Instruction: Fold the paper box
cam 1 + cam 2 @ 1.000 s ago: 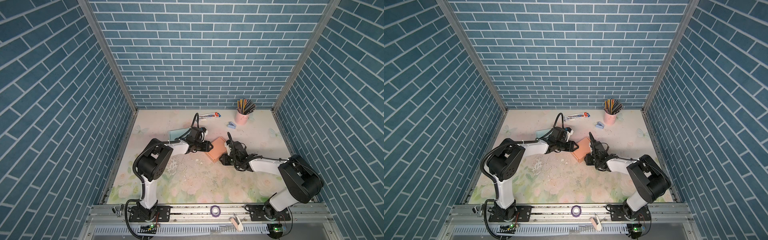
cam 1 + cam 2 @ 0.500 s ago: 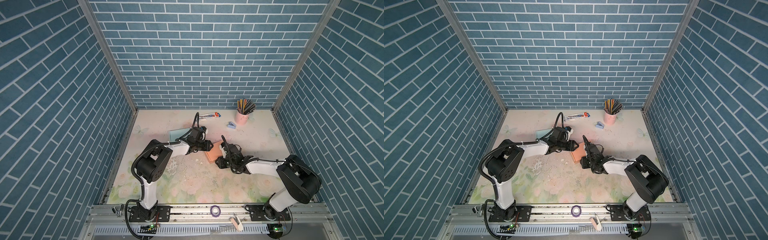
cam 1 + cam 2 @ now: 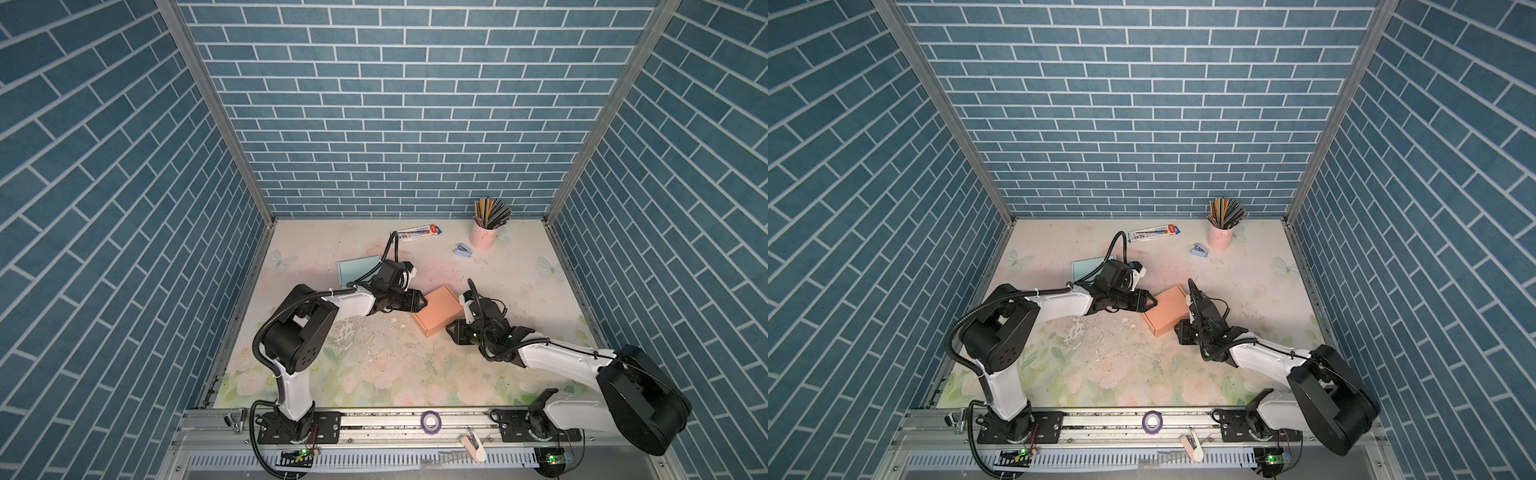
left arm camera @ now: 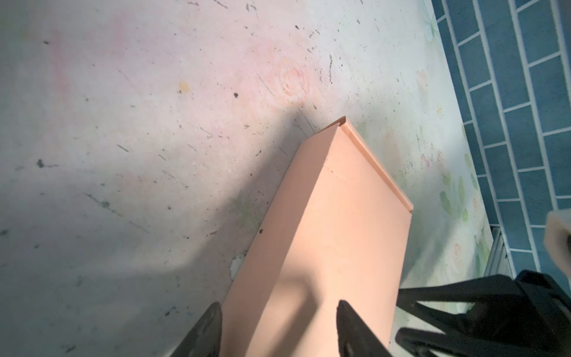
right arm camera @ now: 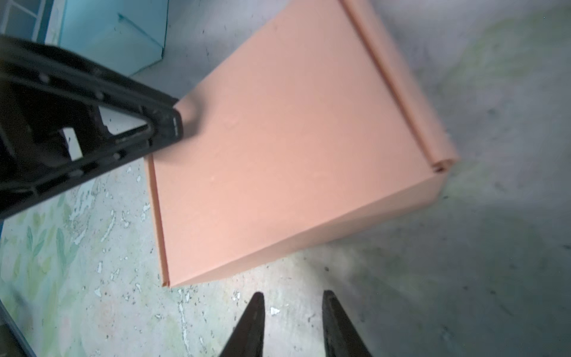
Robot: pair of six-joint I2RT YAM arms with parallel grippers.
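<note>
Nearest the front edge, the right claw hovers over bare worktop. It is short of the box, prongs slightly parted and holding nothing, probably narrowed for pressing a flap. The box lies flat near the worktop's middle with its lid down. Its long axis slants from front-left toward the back-right corner. Beyond it, the left claw straddles the box's left corner with its prongs parted, likely to steady it. A pale blue box sits farther back.
</note>
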